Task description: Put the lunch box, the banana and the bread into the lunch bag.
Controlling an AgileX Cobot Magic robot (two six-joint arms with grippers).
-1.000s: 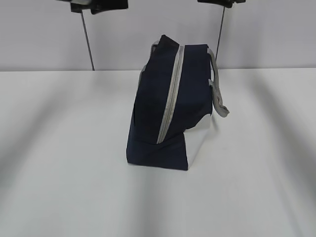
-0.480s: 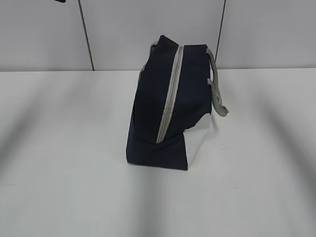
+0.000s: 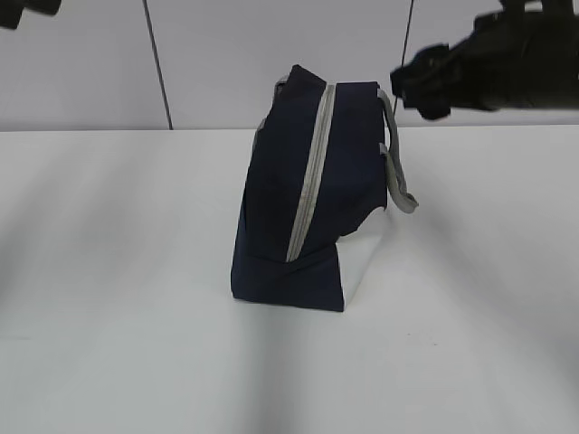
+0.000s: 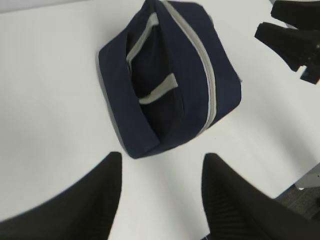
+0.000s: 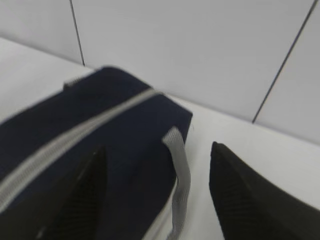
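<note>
The dark navy lunch bag (image 3: pixel 298 194) stands on the white table with its grey zipper (image 3: pixel 313 172) running over the top, and the zipper looks shut. A grey loop handle (image 3: pixel 396 172) hangs on its right side. My right gripper (image 3: pixel 412 86) is open and empty, in the air just right of the bag's top, above that handle. In the right wrist view the bag (image 5: pixel 90 165) and handle (image 5: pixel 181 170) lie between the open fingers. My left gripper (image 4: pixel 162 156) is open and empty, high up to the left of the bag (image 4: pixel 170 75). The lunch box, banana and bread are out of view.
The white table (image 3: pixel 118 271) spreads around the bag, with a grey panelled wall (image 3: pixel 226 54) behind. A dark part of the left arm (image 3: pixel 25 11) shows in the top left corner. The right gripper shows in the left wrist view (image 4: pixel 295 35).
The right gripper has come into the exterior view from the upper right, down beside the bag's top. A bit of the left arm now shows top left. The bag has not moved.
</note>
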